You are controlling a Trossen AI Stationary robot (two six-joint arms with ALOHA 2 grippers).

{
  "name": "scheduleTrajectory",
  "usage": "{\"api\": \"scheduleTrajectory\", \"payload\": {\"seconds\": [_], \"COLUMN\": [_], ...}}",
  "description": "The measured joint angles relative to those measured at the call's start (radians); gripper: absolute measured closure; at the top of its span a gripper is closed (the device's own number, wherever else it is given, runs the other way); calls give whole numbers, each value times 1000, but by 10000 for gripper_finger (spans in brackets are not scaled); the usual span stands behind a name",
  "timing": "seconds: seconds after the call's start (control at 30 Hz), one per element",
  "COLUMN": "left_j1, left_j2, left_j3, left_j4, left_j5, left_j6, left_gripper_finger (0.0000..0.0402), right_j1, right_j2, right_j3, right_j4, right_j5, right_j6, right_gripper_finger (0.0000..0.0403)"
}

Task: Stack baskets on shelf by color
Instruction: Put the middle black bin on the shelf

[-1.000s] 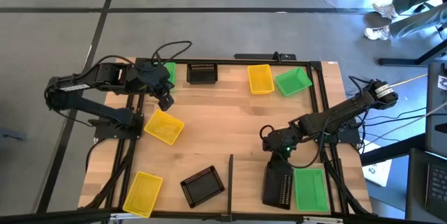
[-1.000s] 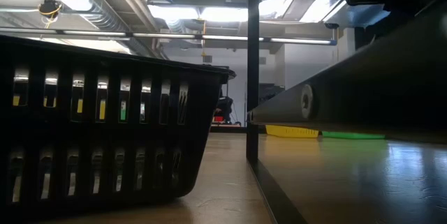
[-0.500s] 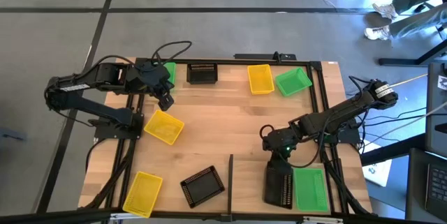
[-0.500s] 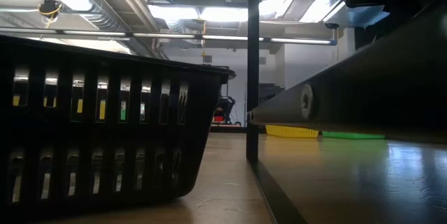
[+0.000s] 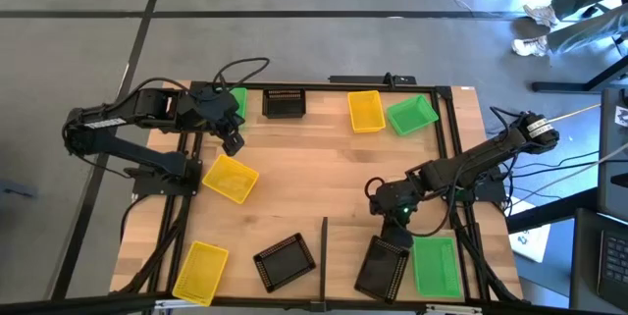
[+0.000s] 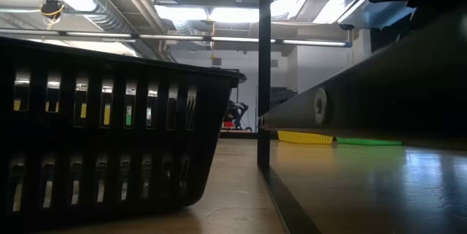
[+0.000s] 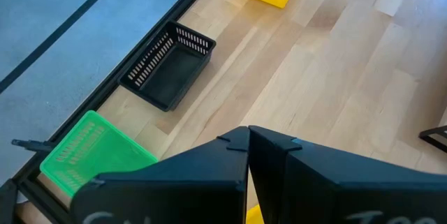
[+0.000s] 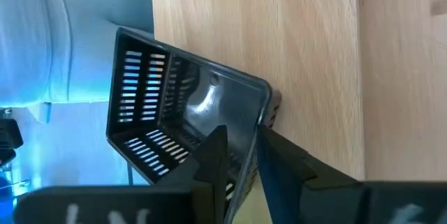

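Tilted since the earlier frame, black basket (image 5: 383, 268) on shelf (image 5: 345, 256) beside green basket (image 5: 435, 264); I keep right gripper (image 8: 241, 155) straddling its wall, left gripper (image 7: 248, 140) shut.

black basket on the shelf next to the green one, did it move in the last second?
Yes. The black basket has swung askew: its near end slid away from the green basket toward the shelf's black bar.
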Motion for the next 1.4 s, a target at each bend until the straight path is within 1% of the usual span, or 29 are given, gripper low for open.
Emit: {"api": "scheduleTrajectory", "payload": {"seconds": [0.13, 0.3, 0.43, 0.6, 0.77, 0.9, 1.1, 1.23, 1.4], "left_j1": [0, 0, 0, 0, 1, 1, 1, 1, 1], "left_j2": [0, 0, 0, 0, 0, 0, 0, 0, 0], "left_j3": [0, 0, 0, 0, 0, 0, 0, 0, 0], "left_j4": [0, 0, 0, 0, 0, 0, 0, 0, 0], "left_j5": [0, 0, 0, 0, 0, 0, -1, -1, -1], "left_j6": [0, 0, 1, 9, 9, 10, 9, 9, 9], "left_gripper_finger": [401, 401, 401, 401, 401, 401, 401, 401, 401], "right_j1": [-11, -17, 18, 102, 168, 197, 208, 207, 208], "right_j2": [0, 0, 0, 0, 3, 49, 146, 176, 179], "right_j3": [24, 113, 160, 164, 164, 163, 162, 162, 167], "right_j4": [-5, 16, 24, 19, 19, 20, 15, 0, -111], "right_j5": [16, 53, 54, 50, 67, 79, 79, 88, 88], "right_j6": [0, 1, 103, 302, 446, 522, 542, 534, 528], "right_gripper_finger": [330, 330, 343, 394, 395, 401, 401, 402, 402]}}
